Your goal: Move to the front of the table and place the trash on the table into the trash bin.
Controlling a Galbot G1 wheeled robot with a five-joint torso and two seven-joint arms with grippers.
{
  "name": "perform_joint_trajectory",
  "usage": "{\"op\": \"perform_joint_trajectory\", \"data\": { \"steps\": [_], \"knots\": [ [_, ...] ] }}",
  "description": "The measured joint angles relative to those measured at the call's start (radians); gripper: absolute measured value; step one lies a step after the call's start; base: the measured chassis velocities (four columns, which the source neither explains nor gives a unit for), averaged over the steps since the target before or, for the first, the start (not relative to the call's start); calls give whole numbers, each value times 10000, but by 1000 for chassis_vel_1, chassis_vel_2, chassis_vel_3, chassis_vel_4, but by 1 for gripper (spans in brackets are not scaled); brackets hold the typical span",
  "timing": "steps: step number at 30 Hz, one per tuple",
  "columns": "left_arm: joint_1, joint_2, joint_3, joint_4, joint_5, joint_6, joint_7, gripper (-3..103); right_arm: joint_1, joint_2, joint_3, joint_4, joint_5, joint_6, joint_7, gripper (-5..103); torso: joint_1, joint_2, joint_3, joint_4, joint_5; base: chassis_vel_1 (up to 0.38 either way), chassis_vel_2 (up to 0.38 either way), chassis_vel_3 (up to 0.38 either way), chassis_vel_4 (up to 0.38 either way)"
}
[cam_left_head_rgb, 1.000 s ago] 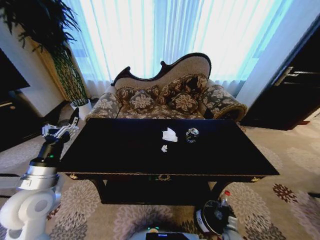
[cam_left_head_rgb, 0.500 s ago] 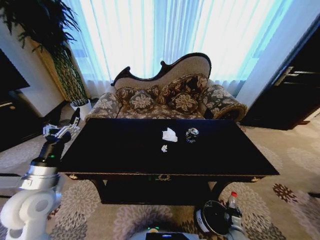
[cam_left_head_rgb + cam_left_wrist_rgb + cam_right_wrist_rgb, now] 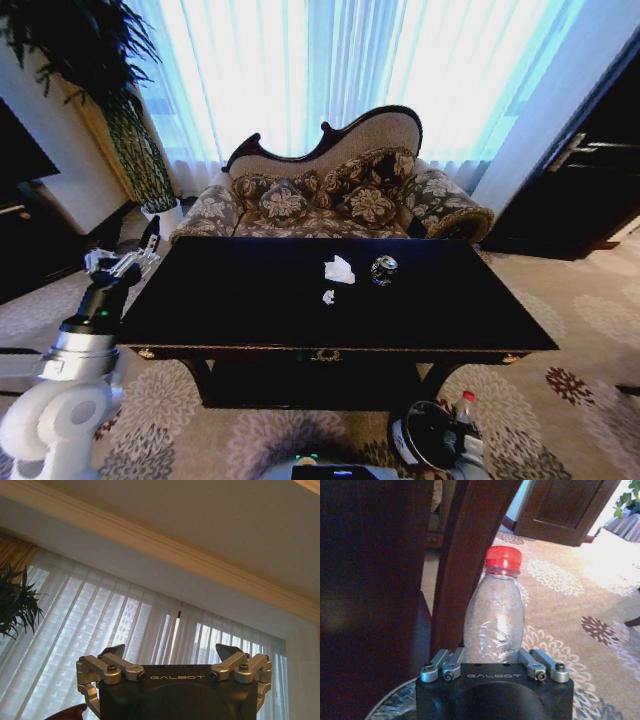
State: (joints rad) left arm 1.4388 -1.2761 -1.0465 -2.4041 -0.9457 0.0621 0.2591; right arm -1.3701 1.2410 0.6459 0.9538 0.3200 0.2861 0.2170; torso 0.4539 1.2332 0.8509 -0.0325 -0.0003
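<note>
The black table (image 3: 230, 300) stands in front of me, and on it lie a crumpled white tissue (image 3: 339, 269), a tiny paper scrap (image 3: 328, 297) and a dark crushed can (image 3: 384, 270). Low at the front right, below the table edge, my right gripper (image 3: 463, 437) is starting to open around the clear bottle (image 3: 465, 408) with the red cap, right beside the black trash bin (image 3: 428, 437). The right wrist view has the bottle (image 3: 495, 620) upright between the fingers of the right gripper (image 3: 492, 656), in front of a table leg (image 3: 470, 555). My left gripper (image 3: 122, 262) is raised open beside the table's left end.
A patterned sofa (image 3: 330, 200) stands behind the table under bright curtains. There is a potted plant (image 3: 130, 140) at the back left, a dark cabinet (image 3: 30, 240) at the left and a dark door (image 3: 580, 180) at the right. Flowered carpet surrounds the table.
The right gripper with the bottle has shifted a little to the right and downward beside the bin. The left arm and the things on the table have stayed put.
</note>
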Motion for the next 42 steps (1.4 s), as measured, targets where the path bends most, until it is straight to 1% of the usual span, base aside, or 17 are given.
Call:
{"op": "perform_joint_trajectory", "data": {
  "steps": [3, 4, 5, 6, 9, 10, 12, 13, 15, 16, 18, 23, 26, 31, 36, 37, 42],
  "knots": [
    [-9, -12, 31, -1, 12, 1, 0, 100, -45, 64, -31, 150, 58, -36, -73, 42, 0, 0, 0, 0, 0, 0, 0, 0, 0],
    [-9, -12, 31, -1, 12, 1, 0, 100, -45, 64, -31, 150, 58, -36, -73, 42, 0, 0, 0, 0, 0, 0, 0, 0, 0],
    [-15, -11, 31, -2, 12, 1, 0, 100, -61, 88, -39, 190, 62, -60, -82, 48, 0, 0, 0, 0, 0, 0, 0, 0, 0],
    [-18, -11, 31, -2, 12, 1, 0, 100, -74, 105, -44, 214, 62, -80, -87, 48, 0, 0, 0, 0, 1, 0, 0, 0, 0],
    [-28, -3, 20, 5, 11, 4, -1, 100, -130, 169, -66, 297, 88, -173, -93, 65, 0, 0, 0, 1, 0, 0, 0, 0, 0],
    [-28, -3, 20, 5, 11, 4, -1, 100, -130, 169, -66, 297, 88, -173, -93, 65, 0, 0, 0, 1, 0, 0, 0, 0, 0],
    [-29, -5, 18, 21, 11, 5, -2, 100, -196, 224, -111, 406, 318, -292, -92, 76, 0, 0, 0, 0, 0, 0, 0, 0, 0],
    [-29, -5, 18, 21, 11, 5, -2, 100, -196, 224, -111, 406, 318, -292, -92, 76, 0, 0, 0, 0, 0, 0, 0, 0, 0],
    [-29, -12, 20, 21, 11, 6, -2, 100, -237, 279, -130, 468, 459, -356, -93, 86, 0, 0, 0, 0, 0, 0, 0, 0, 0],
    [-29, -12, 21, 20, 12, 6, -3, 100, -249, 301, -131, 479, 466, -356, -101, 86, -1, 0, 0, 0, 0, 0, 0, 0, 0],
    [-25, -11, 22, 7, 11, 8, -4, 100, -296, 334, -128, 540, 456, -356, -142, 96, 0, 0, 0, 0, 0, 0, 0, 0, 0],
    [7, -9, -19, -32, 4, 8, -5, 100, -498, 363, -81, 841, 314, -353, -422, 100, 0, 0, 0, 0, 0, 0, 0, 0, 0],
    [41, -9, -47, -38, -6, 8, -5, 100, -1011, 419, 20, 1611, -247, -312, -1168, 100, 0, 0, 0, 0, 1, 0, 0, 0, 0],
    [34, -17, -52, -42, -26, 8, -11, 100, -1747, 468, -26, 2729, -453, 10, -1380, 100, 0, 0, 0, 1, 0, 0, 0, 0, 0],
    [14, -37, -46, -47, -37, 8, -33, 100, -2813, 616, -199, 4318, 46, -64, -1653, 100, -1, 0, 0, 0, 1, 0, 0, 0, 0],
    [14, -37, -46, -47, -37, 8, -33, 100, -2813, 616, -199, 4318, 46, -64, -1653, 100, -1, 0, 0, 0, 1, 0, 0, 0, 0],
    [11, -71, -8, -74, -23, 24, -63, 100, -3976, 527, -407, 5773, 199, 173, -1717, 100, -1, 1, 0, 1, 0, 0, 0, 0, 0]
  ]
}}
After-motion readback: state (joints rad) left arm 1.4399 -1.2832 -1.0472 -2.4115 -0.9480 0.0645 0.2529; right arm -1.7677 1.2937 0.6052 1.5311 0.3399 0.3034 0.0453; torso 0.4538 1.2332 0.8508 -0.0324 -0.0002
